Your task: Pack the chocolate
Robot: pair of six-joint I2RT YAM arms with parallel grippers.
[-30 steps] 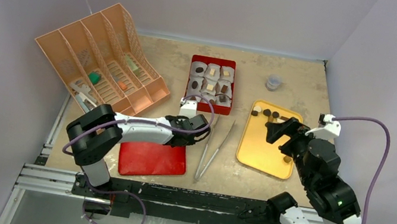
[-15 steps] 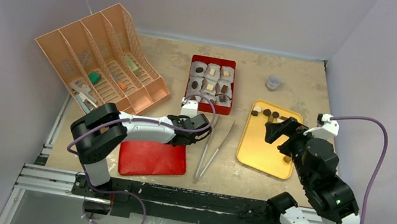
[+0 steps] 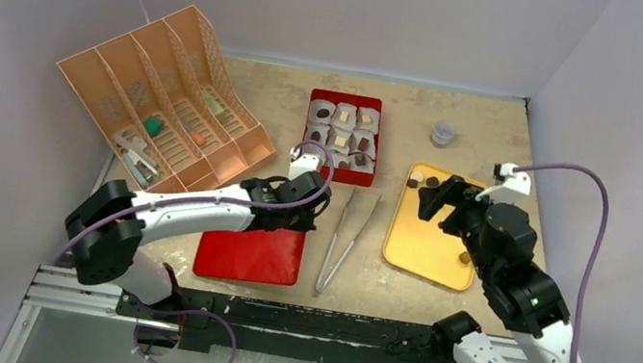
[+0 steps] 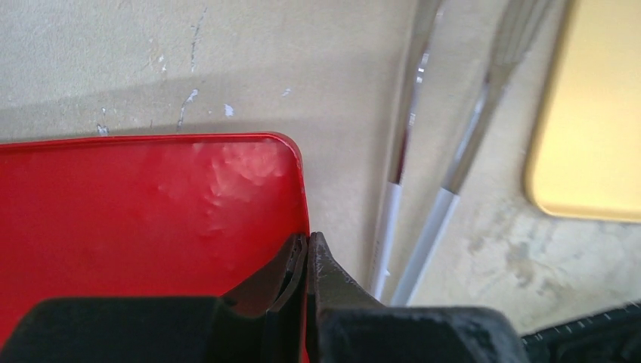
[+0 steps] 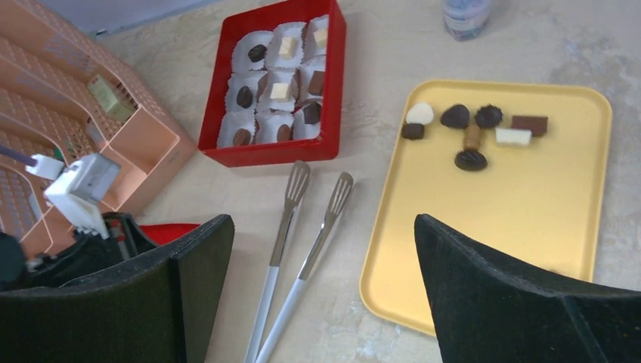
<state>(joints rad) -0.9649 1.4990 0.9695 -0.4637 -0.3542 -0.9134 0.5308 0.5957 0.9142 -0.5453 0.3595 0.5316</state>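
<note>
Left gripper [image 4: 306, 246] is pinched shut on the thin right edge of the red lid [image 4: 136, 212], left of the yellow tray [image 5: 491, 227]. Right gripper [image 5: 321, 219] gapes wide over the tray's near end. Chocolate [image 5: 470, 136]: loose pieces at the tray's far end, more in the red box [image 5: 264, 154] left of the tray. Your risk is the shallow edge pinch. The lid could slip or swing into the tongs [image 5: 283, 227] beside the tray.

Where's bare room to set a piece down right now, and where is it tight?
The yellow tray is mostly bare in its near half; its far end holds the loose chocolate. The table is open between the red box and the grey jar. Crowded: the tongs fill the gap between lid and tray.
</note>
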